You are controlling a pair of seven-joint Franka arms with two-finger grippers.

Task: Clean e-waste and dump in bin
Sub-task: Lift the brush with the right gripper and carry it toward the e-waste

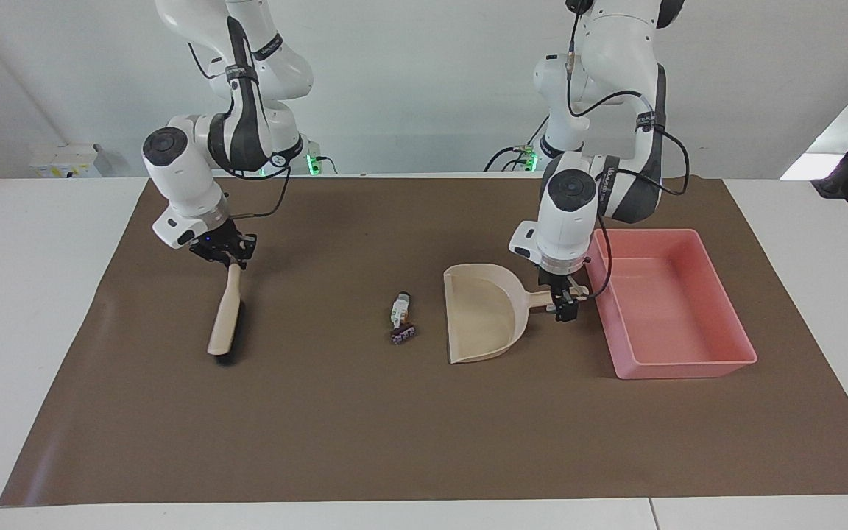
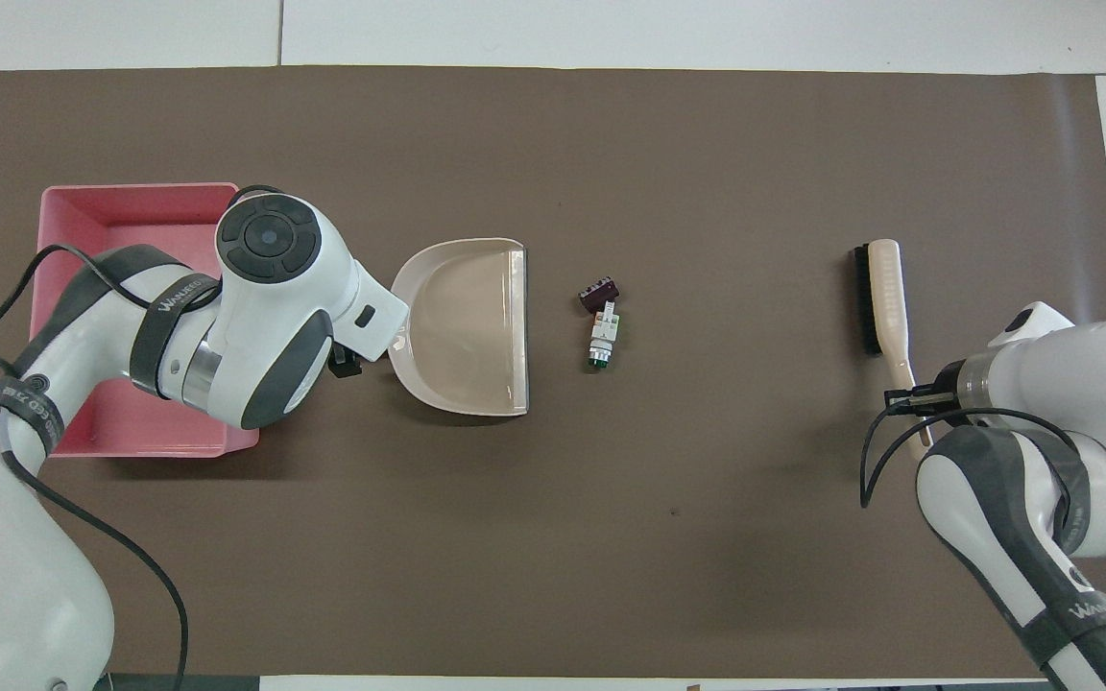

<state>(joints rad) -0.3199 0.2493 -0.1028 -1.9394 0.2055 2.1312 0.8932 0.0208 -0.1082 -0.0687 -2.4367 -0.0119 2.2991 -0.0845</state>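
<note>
The left arm [image 2: 169, 307] carries a dark band with pale lettering, too small to make out in full. The right arm [image 2: 1081, 605] has a like band, its lettering also unreadable.

On a mat [image 1: 424, 427] spread over the desk [image 1: 34, 309], two pieces of e-waste [image 1: 400, 318] lie touching at the middle, the oblong one nearer the robots. Beside them, toward the left arm's end, sits a dustpan [image 1: 484, 313], its handle pointing to the bin [image 1: 670, 309] just beside it. The left gripper [image 1: 564, 305] is at that handle. Well apart, toward the right arm's end, a brush [image 1: 225, 316] lies with the right gripper [image 1: 227, 254] on its handle.
</note>
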